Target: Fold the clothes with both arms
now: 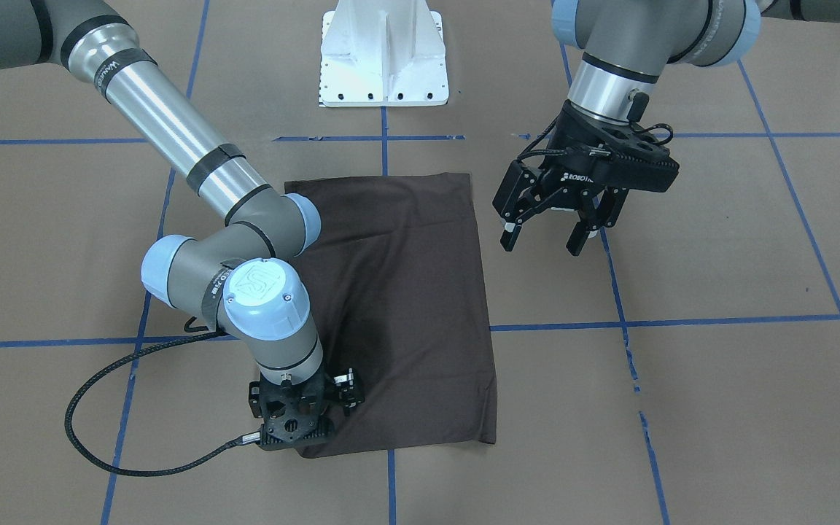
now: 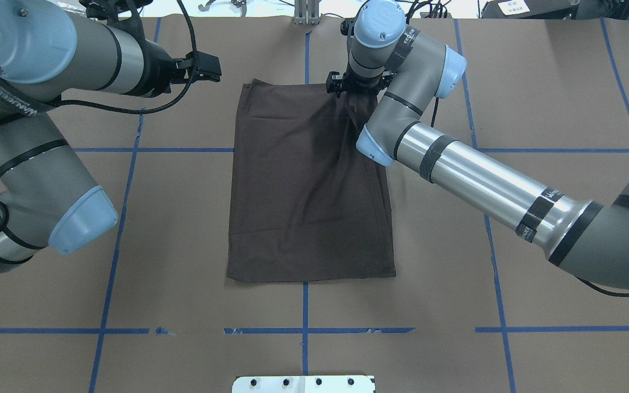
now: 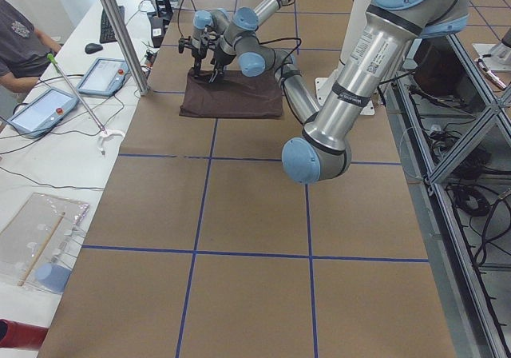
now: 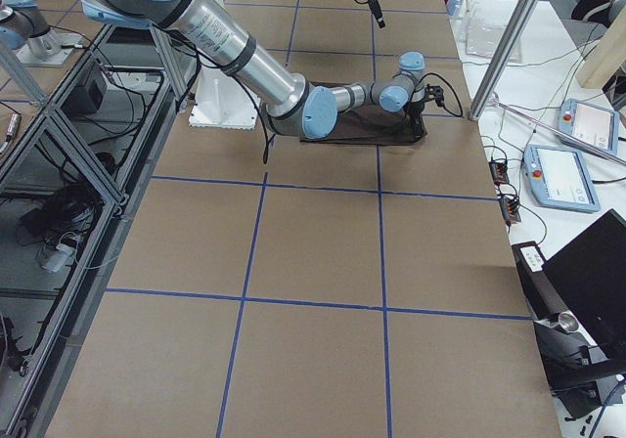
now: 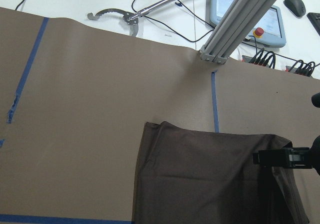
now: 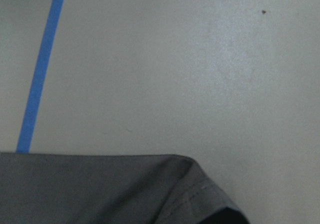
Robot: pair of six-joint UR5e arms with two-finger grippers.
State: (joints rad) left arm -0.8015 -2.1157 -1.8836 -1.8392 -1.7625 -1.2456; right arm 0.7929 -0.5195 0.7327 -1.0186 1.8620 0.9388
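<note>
Shirt (image 1: 405,292) lies folded flat, mid-table (image 1: 719,379). Right claw (image 1: 294,423) sits on its corner toward the operators' edge, fingers hidden, so I can't tell its grip. Left claw (image 1: 542,244) hangs wide, off the cloth. You want it pinching the matching corner, then both lifting evenly.

The right arm (image 1: 165,124) and left arm (image 1: 613,80) are silver and grey tubes with light-blue caps (image 1: 265,286). The left gripper (image 1: 542,245) is black with white letters. A black cable (image 1: 67,421) loops at 8 o'clock.
</note>
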